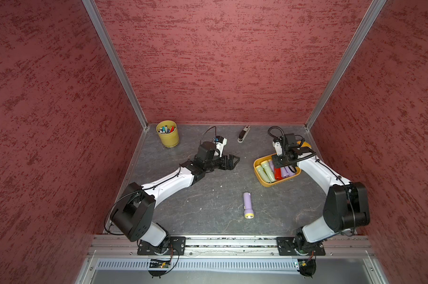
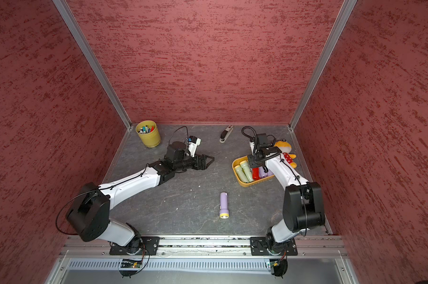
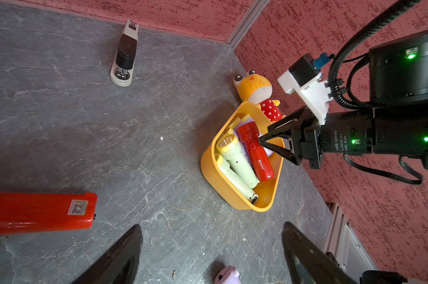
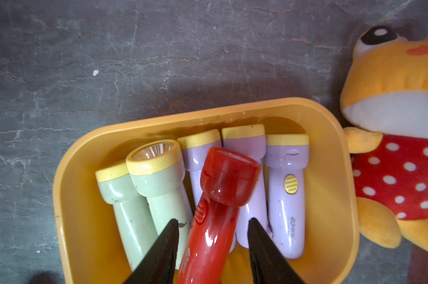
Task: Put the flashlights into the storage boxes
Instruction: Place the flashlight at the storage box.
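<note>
Fingers (image 4: 166,246) of the right gripper (image 4: 213,219) — slightly parted, gripping nothing — straddle the red flashlight (image 4: 222,186) perched in the storage box (image 4: 208,112); a snag could tip it out.

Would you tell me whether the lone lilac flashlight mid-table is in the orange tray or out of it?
Out of it: the lilac flashlight lies flat on the table, clear of the orange tray.

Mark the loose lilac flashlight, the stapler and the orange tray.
lilac flashlight (image 1: 247,201): in a top view, mid-body.
stapler (image 1: 243,134): in a top view, middle of its top.
orange tray (image 4: 208,112): right wrist view, bare rim.
</note>
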Robot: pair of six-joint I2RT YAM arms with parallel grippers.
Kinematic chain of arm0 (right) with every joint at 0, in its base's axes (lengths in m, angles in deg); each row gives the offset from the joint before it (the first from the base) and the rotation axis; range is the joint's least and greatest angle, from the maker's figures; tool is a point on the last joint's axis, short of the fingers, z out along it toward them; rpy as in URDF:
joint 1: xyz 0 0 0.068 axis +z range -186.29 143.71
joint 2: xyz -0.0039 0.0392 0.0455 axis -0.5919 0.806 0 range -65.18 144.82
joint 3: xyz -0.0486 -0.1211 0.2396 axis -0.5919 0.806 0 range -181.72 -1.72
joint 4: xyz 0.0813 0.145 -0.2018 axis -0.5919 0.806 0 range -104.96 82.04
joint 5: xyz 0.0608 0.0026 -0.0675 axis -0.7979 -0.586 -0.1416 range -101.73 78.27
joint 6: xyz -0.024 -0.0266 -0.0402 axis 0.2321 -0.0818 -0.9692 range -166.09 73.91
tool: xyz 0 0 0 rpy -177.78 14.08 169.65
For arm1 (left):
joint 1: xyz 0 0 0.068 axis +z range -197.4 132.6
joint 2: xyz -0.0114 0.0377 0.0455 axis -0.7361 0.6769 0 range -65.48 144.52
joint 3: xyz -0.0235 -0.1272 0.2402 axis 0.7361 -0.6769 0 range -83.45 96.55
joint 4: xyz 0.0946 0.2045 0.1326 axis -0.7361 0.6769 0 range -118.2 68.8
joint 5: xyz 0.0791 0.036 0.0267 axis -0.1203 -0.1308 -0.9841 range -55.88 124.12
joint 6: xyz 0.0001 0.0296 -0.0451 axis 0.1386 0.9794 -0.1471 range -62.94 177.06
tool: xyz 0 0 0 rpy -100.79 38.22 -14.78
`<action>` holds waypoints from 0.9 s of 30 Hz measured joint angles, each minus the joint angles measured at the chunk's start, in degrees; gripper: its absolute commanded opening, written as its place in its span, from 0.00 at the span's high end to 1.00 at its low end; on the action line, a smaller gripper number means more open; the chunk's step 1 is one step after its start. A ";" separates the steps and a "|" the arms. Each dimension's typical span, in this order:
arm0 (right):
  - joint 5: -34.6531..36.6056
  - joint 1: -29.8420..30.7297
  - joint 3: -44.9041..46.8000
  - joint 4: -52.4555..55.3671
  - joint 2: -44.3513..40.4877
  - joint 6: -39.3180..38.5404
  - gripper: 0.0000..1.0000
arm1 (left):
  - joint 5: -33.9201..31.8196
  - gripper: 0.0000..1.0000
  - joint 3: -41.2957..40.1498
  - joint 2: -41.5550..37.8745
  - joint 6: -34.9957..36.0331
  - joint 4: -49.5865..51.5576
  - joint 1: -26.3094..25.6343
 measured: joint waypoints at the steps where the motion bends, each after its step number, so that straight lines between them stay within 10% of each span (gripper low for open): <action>1: -0.02 -0.09 0.11 -0.07 -0.44 0.44 0.48 | 0.00 0.11 -0.02 0.00 0.00 0.00 0.00; 27: -4.31 -0.79 4.15 -0.44 0.35 4.50 0.45 | 1.25 0.11 -0.22 0.33 -0.04 -0.57 0.00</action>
